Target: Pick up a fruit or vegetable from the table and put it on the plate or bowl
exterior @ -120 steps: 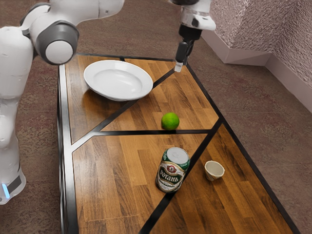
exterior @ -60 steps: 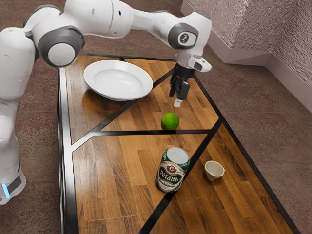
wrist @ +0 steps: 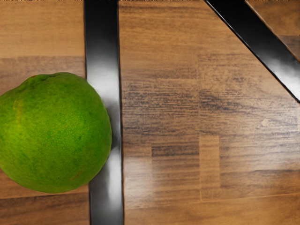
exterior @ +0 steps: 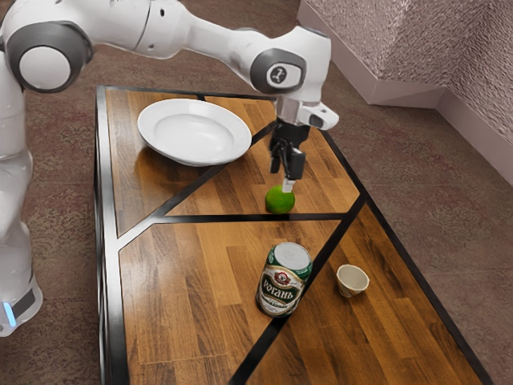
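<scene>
A green lime (exterior: 280,200) lies on the wooden table (exterior: 200,281) near its middle, beside a black inlay strip. My gripper (exterior: 286,183) hangs just above the lime, pointing down, its fingers open and one fingertip right over the fruit's top. Nothing is held. In the wrist view the lime (wrist: 51,133) sits off to one side of the hand, partly over the black strip (wrist: 103,93). The white plate (exterior: 194,131) rests at the table's far end, toward the exterior view's left of the gripper, with nothing on it.
A green drink can (exterior: 283,279) stands upright nearer the camera than the lime. A small white cup (exterior: 352,280) sits to the exterior view's right of the can. The table's edge runs close on that side.
My hand has come down from high above the table's far edge toward the camera, ending just above the lime. The lime, plate, can and cup have not moved.
</scene>
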{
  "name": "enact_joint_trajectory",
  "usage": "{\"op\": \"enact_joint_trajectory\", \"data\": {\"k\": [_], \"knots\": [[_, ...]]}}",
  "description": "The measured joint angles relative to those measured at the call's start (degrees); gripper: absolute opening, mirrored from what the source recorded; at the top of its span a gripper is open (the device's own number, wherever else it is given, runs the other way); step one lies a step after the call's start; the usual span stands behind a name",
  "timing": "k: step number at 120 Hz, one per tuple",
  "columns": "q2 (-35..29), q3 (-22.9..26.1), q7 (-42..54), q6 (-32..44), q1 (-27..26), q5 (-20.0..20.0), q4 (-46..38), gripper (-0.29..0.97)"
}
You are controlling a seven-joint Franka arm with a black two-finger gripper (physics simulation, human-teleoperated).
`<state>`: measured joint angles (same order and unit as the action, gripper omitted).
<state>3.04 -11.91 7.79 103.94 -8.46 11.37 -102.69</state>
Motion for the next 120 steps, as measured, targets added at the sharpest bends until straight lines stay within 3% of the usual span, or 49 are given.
{"op": "enact_joint_trajectory", "data": {"k": [40,120], "knots": [[0.4,0.0,-5.3,4.1,2.5,-5.0,-1.0,0.68],[0.7,-0.1,-10.4,4.8,1.9,-5.6,-3.2,0.68]]}}
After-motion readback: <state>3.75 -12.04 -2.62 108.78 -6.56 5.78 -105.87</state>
